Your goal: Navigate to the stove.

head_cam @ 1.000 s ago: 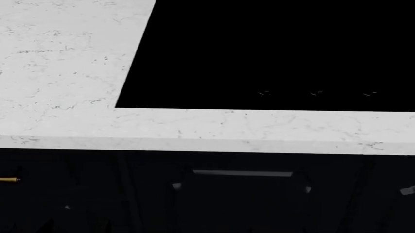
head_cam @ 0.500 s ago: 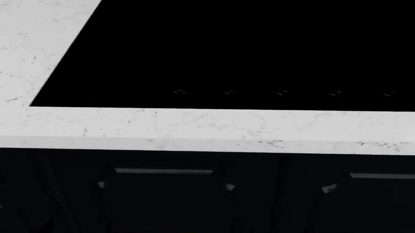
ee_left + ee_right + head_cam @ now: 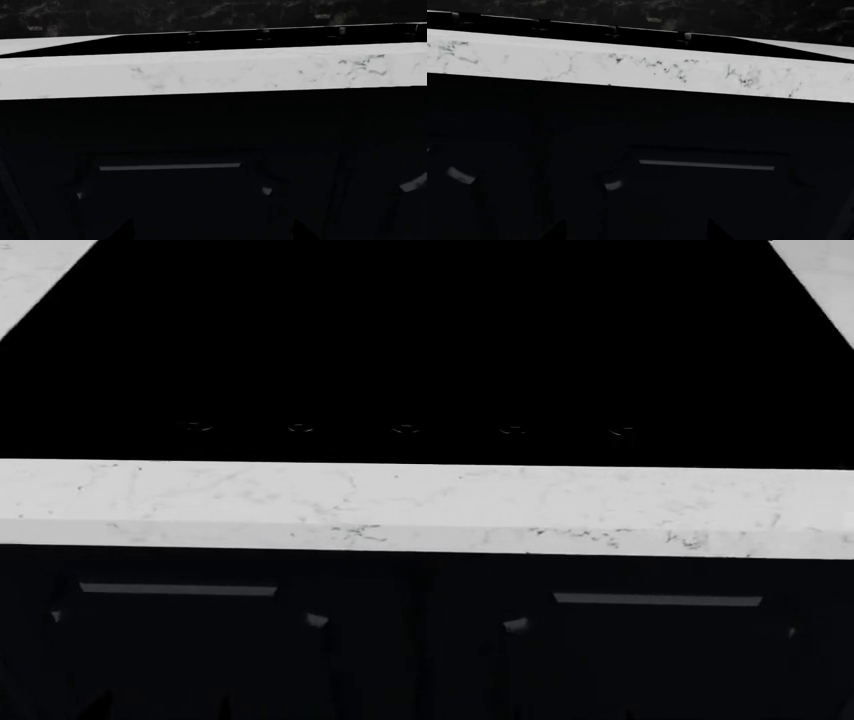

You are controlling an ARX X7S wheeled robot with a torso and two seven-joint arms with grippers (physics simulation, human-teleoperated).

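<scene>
The stove is a flat pure-black panel set in the white marble countertop, and it fills the upper head view, centred ahead of me. A row of five faint round knobs runs along its near edge. The left wrist view shows the stove edge-on as a thin black strip above the counter lip, and so does the right wrist view. My left gripper and right gripper show only as dark fingertips, set wide apart and empty, low in front of the cabinet fronts.
Dark navy cabinet fronts with recessed panels stand below the counter edge, close ahead of me. White marble shows at both far corners beside the stove. A dark veined back wall rises behind the counter.
The stove has slid left across the head view, from the right side to the centre. All five knobs and the marble at its right edge now show. The brass handle at the left is gone.
</scene>
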